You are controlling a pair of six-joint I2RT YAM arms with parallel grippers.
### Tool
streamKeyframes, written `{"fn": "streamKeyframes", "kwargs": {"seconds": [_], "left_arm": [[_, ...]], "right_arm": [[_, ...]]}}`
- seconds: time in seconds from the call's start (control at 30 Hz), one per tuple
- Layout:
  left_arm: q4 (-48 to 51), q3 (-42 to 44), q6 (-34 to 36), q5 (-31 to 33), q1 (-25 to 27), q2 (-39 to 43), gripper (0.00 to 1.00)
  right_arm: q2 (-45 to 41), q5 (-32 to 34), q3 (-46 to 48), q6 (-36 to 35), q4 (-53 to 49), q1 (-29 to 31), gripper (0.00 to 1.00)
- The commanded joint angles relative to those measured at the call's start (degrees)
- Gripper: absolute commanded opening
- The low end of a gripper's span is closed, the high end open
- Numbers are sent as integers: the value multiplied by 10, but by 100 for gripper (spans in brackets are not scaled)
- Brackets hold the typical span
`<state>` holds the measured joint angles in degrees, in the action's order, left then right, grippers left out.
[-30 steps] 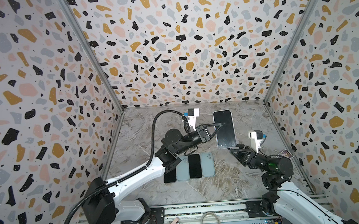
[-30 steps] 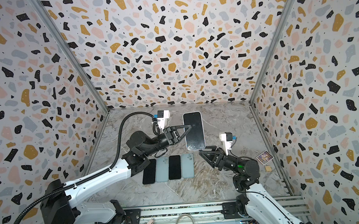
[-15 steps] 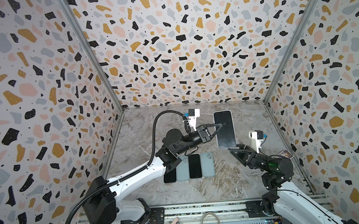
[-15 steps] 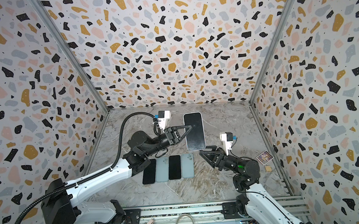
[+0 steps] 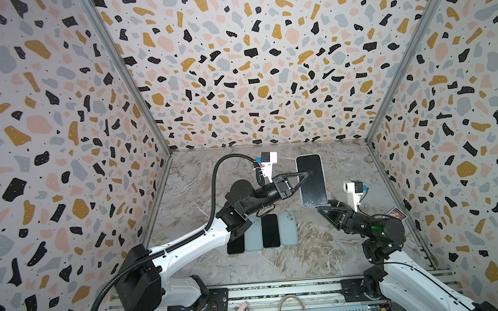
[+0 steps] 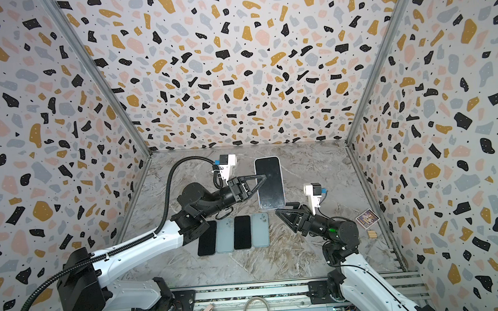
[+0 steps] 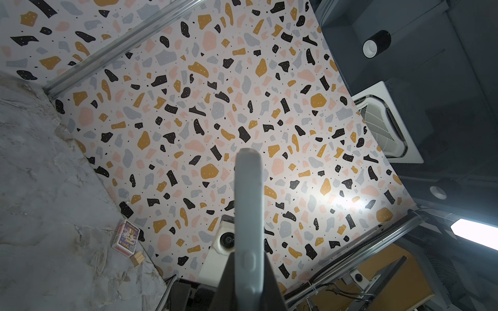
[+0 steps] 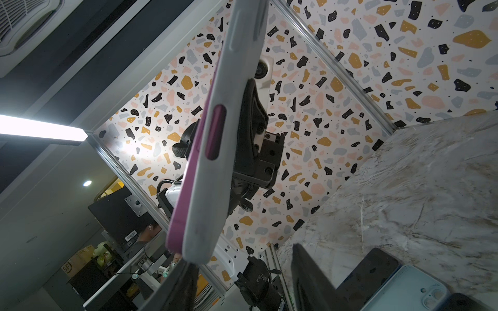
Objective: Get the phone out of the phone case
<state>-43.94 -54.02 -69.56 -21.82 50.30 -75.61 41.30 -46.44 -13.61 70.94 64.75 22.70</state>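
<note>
Phone [image 5: 311,182]: in the air above the table [image 5: 292,257], dark screen facing the top cameras, not yet out of its case.
Phone case [image 8: 215,188]: light grey shell around a purple body. Purple shows along the screen-side edge and through a button cutout. Near-end corner visibly peeled.
Left gripper [image 5: 306,175]: clenched on one long edge of the cased phone, about mid-length. The left wrist view shows a finger on each side of the case edge.
Right gripper [image 5: 322,210]: jaws part-open, grasping nothing, tips just under the phone's near short end. Whether they touch the case: cannot tell.
Change: none visible over the last second. Phone, both arms and both jaw gaps sit where they were.
Meaning: my read is a pause partway, with extraction already started.
Next: the right gripper likely has to close on the near-end lip of the case and peel it further while the left gripper holds.
Risk: the left clamp pinches case and phone together, so the shell may not slide free without a regrip.
Spare handsets [image 5: 261,231]: row of four flat on the table under the left arm, clear of both grippers.
</note>
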Motion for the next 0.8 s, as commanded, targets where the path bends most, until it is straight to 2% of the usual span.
{"fn": "streamKeyframes", "kwargs": {"seconds": [0.0,0.47,0.57,0.77], "left_arm": [[-76,-3,10,-11,7,16,0],[-92,8,13,-19,18,9,0],[-93,8,14,-19,19,8,0],[-91,14,14,-10,19,2,0]], "right_arm": [[6,7,-9,12,36,-9,56],[7,3,-12,27,40,-30,55],[13,1,-10,34,53,-30,51],[24,-7,2,65,98,-30,36]]}}
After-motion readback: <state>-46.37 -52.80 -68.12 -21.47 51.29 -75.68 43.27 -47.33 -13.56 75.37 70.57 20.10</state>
